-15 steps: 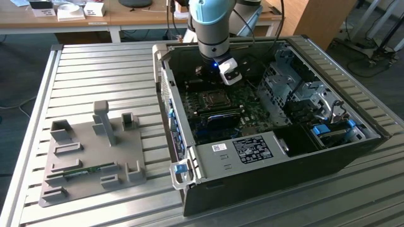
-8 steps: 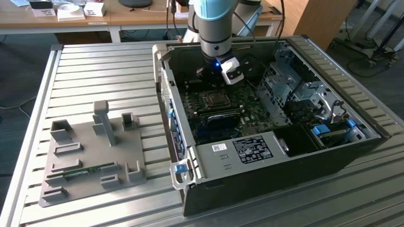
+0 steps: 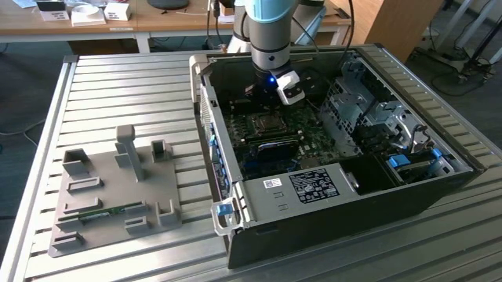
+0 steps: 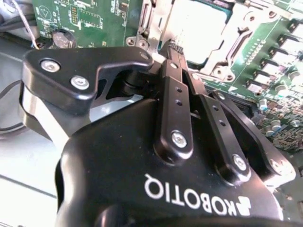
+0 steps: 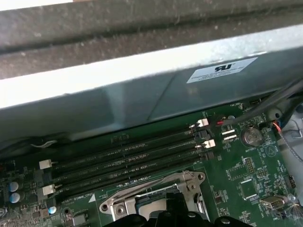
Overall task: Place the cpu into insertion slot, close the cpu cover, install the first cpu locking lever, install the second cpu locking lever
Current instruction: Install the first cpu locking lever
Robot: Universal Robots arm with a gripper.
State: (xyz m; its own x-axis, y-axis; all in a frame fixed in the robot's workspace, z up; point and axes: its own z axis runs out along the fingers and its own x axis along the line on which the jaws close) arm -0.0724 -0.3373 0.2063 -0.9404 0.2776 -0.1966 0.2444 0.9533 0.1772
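Note:
The cpu [image 4: 194,28] shows its pale silvery top lying flat in the insertion slot [image 3: 267,123] on the green motherboard. The cpu cover [image 4: 236,40], a silvery metal frame, lies down around the chip, and its edge is also seen in the first wrist view [image 5: 142,198]. My gripper [image 4: 176,47] is shut, its black fingertips meeting right at one edge of the cover. I cannot tell whether anything thin is caught between them. In the exterior view the gripper [image 3: 271,100] hangs inside the open case just above the socket. Its tips [image 5: 176,208] also show at the frame's edge.
The black computer case [image 3: 439,194] walls surround the board. Several long black memory slots [image 5: 128,163] run beside the socket, below a grey case wall [image 5: 142,94]. A drive cage [image 3: 368,111] stands toward the exterior view's right. A grey fixture plate [image 3: 117,194] lies at the left.

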